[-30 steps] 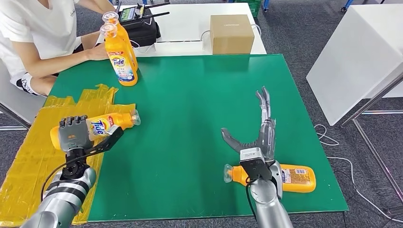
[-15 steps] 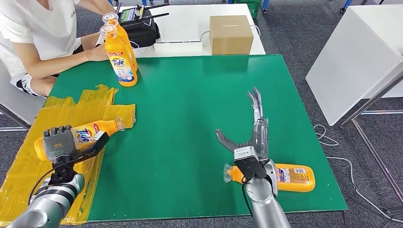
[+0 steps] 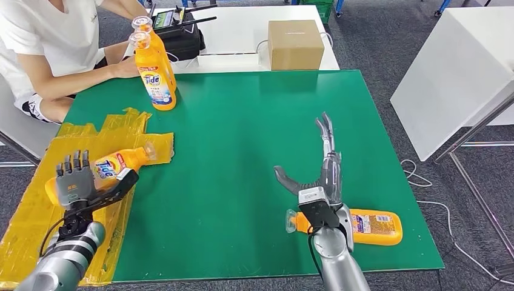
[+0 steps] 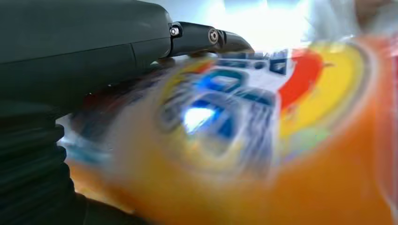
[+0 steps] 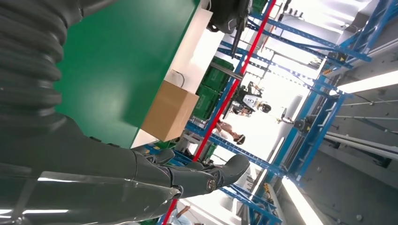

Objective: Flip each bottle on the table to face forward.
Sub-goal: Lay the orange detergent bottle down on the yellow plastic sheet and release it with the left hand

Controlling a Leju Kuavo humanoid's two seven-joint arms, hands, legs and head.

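An orange Tide bottle (image 3: 118, 163) lies on its side on the yellow plastic sheet (image 3: 36, 212), cap pointing right, label up. My left hand (image 3: 76, 179) is right in front of it with fingers straightened upward and the thumb out to the right, no longer wrapped around it. The left wrist view shows the bottle's label (image 4: 244, 131) blurred and very close beside my left hand (image 4: 70, 56). A second bottle (image 3: 376, 225) lies near the table's front edge, cap to the left. My right hand (image 3: 321, 176) hovers open over its cap end, fingers stretched forward.
Two upright Tide bottles (image 3: 154, 73) stand at the back left of the green table (image 3: 242, 121), beside a seated person's arm (image 3: 73, 76). A cardboard box (image 3: 295, 42) and black gear (image 3: 182, 30) sit on the white table behind. Another white table (image 3: 448, 73) stands at right.
My left hand carried the bottle down and to the left onto the yellow sheet, then its fingers straightened off it. My right hand shifted slightly to the left, then stayed still.
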